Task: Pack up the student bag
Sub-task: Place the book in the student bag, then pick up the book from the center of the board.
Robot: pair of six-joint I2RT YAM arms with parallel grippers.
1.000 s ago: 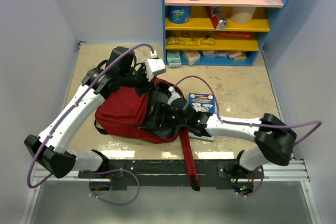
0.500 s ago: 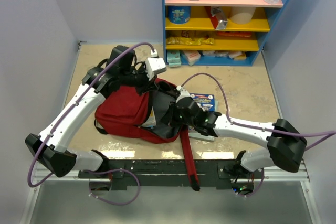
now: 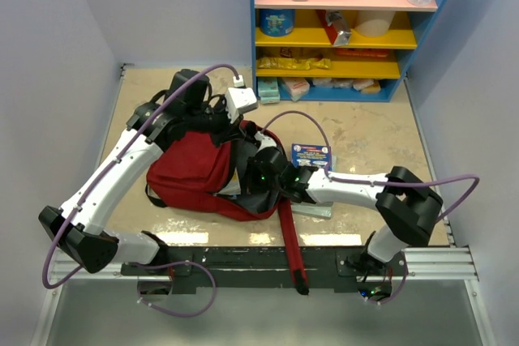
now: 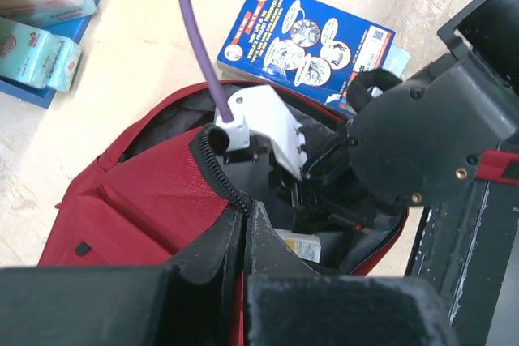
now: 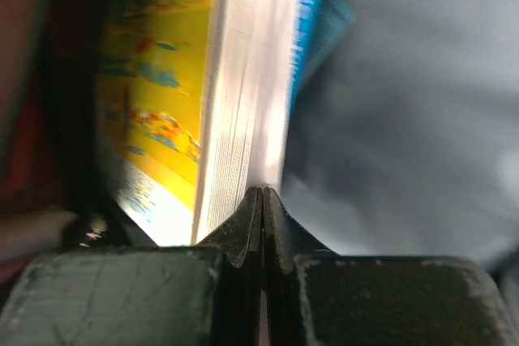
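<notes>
Beige marbled tabletop [image 3: 381,131] between pale lilac walls. Dark-red student bag [image 3: 188,172] lying on it, left of the middle, mouth unzipped and turned rightward, dark lining showing inside.

Beyond the bag's far right corner: blue shelf unit [image 3: 349,30] with yellow and pink boards, sponge packs [image 4: 36,54] on its lowest level. Just right of the bag's mouth: blue booklet [image 3: 311,155] with cartoon panels, flat on the table, its near corner close to the red rim. From the bag's near side: long red strap [image 3: 290,241] trailing over the black mounting rail toward the near edge.

At the bag's far rim: left gripper [image 4: 246,220], clamped tight on the black zipper-edged fabric of the opening and holding that lip raised.

Inside the bag's mouth, entering from the right: right gripper [image 5: 261,200], fingertips pressed together with nothing seen between them. Directly ahead of those tips, within the bag: book [image 5: 235,79] standing on edge, yellow cover to the left, white page block in the middle, blue cover to the right, grey lining beside it. Contact between tips and book: cannot tell.
</notes>
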